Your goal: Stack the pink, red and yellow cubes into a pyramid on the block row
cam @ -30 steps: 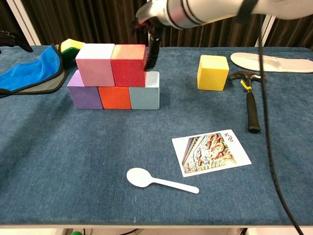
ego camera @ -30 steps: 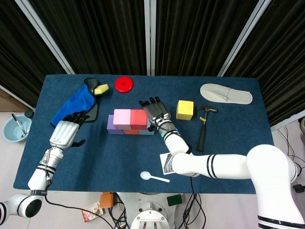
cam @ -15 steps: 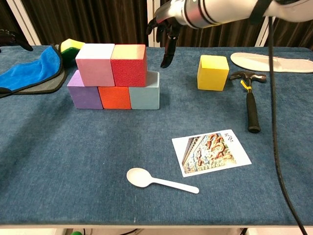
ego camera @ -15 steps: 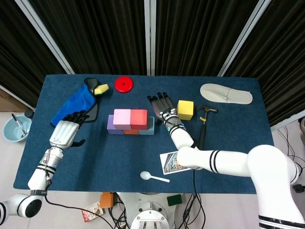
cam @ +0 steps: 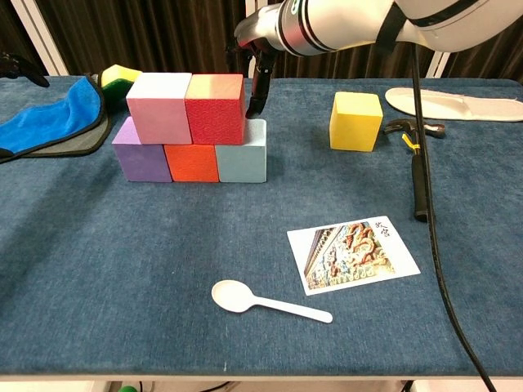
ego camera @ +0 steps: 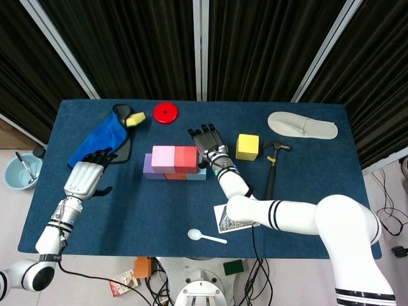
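Right hand (ego camera: 207, 143) sat just off the 3 o'clock side of the red cube (ego camera: 185, 159); fingers (cam: 258, 86) extended, slightly apart, grasping nothing, tips pointing toward the counter's back, beyond the red cube, only the thumb beside its right face. Contact with the cube: cannot tell. Left hand (ego camera: 85, 174) was at the counter's (ego camera: 140, 210) 9 o'clock edge, fingers loosely spread, released, holding nothing.

Pink cube (ego camera: 163, 159) and red cube sat side by side, touching, on the block row: purple block (cam: 142, 155), orange block (cam: 192, 162), light-blue. Yellow cube (ego camera: 247, 146) was on the counter, at 3 o'clock of the right hand, not stacked.

Around: hammer (ego camera: 273, 167) just at 3 o'clock of the yellow cube, slipper (ego camera: 301, 125) at 2 o'clock, red disc (ego camera: 165, 113) at 12, blue cloth (ego camera: 101, 139) and sponge (ego camera: 134, 119) at 10, spoon (ego camera: 205, 236) and picture card (cam: 352, 253) at 6. The card carried small characters in its corner, too small to read.
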You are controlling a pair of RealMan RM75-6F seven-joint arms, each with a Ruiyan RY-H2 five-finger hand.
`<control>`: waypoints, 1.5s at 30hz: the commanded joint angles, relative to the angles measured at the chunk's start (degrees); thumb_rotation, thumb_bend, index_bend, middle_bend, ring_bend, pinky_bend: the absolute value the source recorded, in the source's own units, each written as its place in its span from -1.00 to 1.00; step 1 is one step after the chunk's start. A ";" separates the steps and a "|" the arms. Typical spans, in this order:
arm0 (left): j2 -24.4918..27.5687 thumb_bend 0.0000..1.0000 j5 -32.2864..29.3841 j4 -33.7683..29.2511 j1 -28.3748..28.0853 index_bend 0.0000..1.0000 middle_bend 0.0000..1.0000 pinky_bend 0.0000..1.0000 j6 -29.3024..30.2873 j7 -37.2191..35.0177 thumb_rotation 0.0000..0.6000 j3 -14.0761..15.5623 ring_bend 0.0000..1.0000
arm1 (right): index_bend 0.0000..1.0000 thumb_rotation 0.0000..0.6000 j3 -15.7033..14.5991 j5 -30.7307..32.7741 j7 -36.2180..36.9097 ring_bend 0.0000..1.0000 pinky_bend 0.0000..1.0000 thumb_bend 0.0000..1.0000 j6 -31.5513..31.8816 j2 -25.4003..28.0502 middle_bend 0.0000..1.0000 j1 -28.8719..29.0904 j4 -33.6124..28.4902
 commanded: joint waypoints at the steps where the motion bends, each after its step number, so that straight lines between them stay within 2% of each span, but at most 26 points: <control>1: -0.03 -0.68 0.13 0.13 0.03 -0.68 -0.86 -0.58 0.05 -0.14 0.99 -0.02 -0.78 | -0.86 1.00 0.02 0.23 -0.05 -1.00 -1.00 -0.60 -0.05 0.11 -0.74 0.03 0.00; 34: -0.38 -0.68 0.25 1.32 0.60 -0.67 -0.86 -0.59 -0.28 -1.50 1.00 0.10 -0.78 | -0.87 1.00 0.52 0.92 -1.32 -1.00 -1.00 -0.59 0.27 -1.51 -0.71 0.90 1.82; 40: -0.30 -0.68 0.22 1.59 0.62 -0.68 -0.86 -0.58 -0.62 -1.72 0.99 0.18 -0.78 | -0.87 1.00 -0.60 -1.34 -1.19 -1.00 -1.00 -0.59 3.03 2.87 -0.71 -1.11 -3.57; 45: -0.51 -0.68 0.17 1.79 0.30 -0.68 -0.86 -0.58 -1.19 -1.68 0.99 0.10 -0.78 | -0.87 1.00 -3.46 -5.44 -0.59 -1.00 -1.00 -0.59 6.35 9.14 -0.71 -4.98 -10.47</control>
